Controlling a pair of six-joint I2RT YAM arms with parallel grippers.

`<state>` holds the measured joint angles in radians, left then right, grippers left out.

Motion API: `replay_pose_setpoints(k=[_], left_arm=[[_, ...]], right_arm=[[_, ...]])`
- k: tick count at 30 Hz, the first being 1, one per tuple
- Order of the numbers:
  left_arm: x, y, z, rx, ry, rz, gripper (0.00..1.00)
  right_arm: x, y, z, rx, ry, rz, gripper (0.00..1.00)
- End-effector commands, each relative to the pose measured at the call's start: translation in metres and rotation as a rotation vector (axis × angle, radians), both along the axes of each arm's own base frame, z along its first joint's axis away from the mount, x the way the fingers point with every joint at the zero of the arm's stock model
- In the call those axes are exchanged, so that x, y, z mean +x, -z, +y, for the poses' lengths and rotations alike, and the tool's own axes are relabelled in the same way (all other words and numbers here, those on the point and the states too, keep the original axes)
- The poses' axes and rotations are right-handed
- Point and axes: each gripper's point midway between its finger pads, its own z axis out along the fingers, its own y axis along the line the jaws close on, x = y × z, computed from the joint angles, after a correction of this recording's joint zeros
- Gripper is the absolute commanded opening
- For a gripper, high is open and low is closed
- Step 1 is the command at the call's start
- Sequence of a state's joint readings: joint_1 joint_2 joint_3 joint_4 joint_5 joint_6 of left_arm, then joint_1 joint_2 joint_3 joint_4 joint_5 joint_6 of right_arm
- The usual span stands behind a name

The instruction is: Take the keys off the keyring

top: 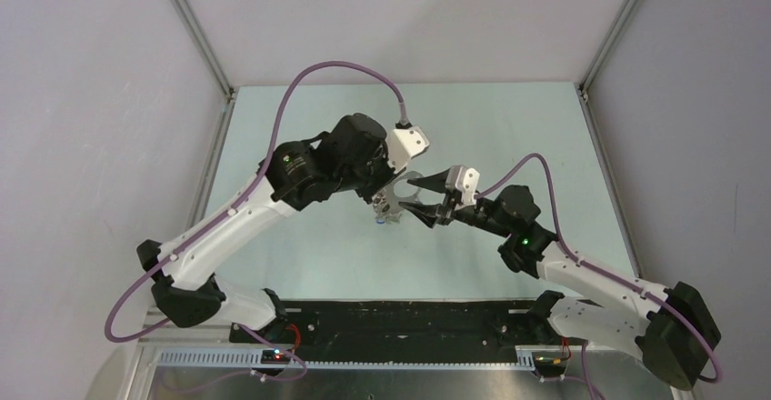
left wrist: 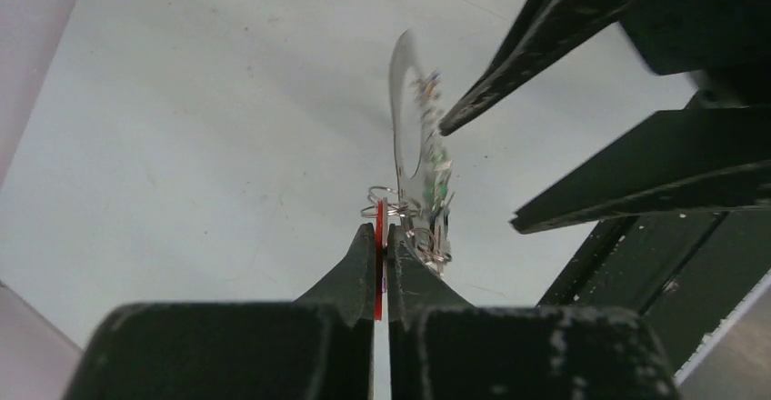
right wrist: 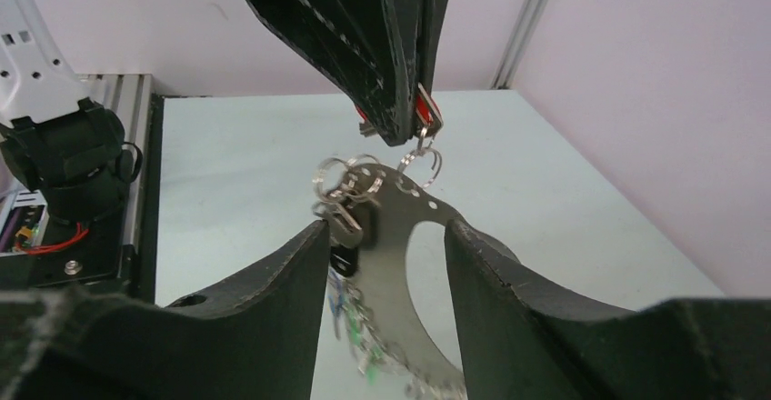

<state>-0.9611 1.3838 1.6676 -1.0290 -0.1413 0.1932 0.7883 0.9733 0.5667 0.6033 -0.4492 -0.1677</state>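
Note:
The keyring (right wrist: 393, 207), a flat grey metal hoop with small holes, hangs above the table between both grippers. My left gripper (left wrist: 383, 227) is shut on a red-headed key (left wrist: 379, 256), which a small split ring joins to the hoop (left wrist: 402, 100). In the right wrist view that gripper (right wrist: 400, 135) comes down from above, with the red head (right wrist: 424, 105) showing at its tips. My right gripper (right wrist: 387, 227) is open, one finger on each side of the hoop's band. More keys (right wrist: 356, 325) with green and blue heads dangle blurred along the hoop, beside the right gripper's left finger (right wrist: 300, 273).
Both grippers meet over the middle of the pale green table (top: 300, 245), the left (top: 389, 207) and the right (top: 429, 202) close together. Grey walls and aluminium posts (top: 193, 27) bound the table. A black base strip (top: 409, 314) runs along the near edge.

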Motion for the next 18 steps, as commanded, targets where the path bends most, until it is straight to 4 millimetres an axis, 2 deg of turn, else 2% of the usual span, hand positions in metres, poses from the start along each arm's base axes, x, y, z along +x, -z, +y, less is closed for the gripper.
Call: replay_pose_setpoints(k=[1,11,18], left_arm=[[-0.014,-0.035,-0.010,-0.143,0.028,0.018,0.00],[-0.024,-0.035,-0.013,-0.156,0.056,0.066,0.00],[-0.024,-0.036,-0.015,-0.159,0.054,0.069,0.00]], right_arm=[[0.005,-0.039,0.008,0.080,-0.009,-0.116,0.53],[0.007,-0.047,0.018,0.131,-0.025,-0.133,0.51],[0.005,-0.049,0.022,0.139,-0.047,-0.122,0.40]])
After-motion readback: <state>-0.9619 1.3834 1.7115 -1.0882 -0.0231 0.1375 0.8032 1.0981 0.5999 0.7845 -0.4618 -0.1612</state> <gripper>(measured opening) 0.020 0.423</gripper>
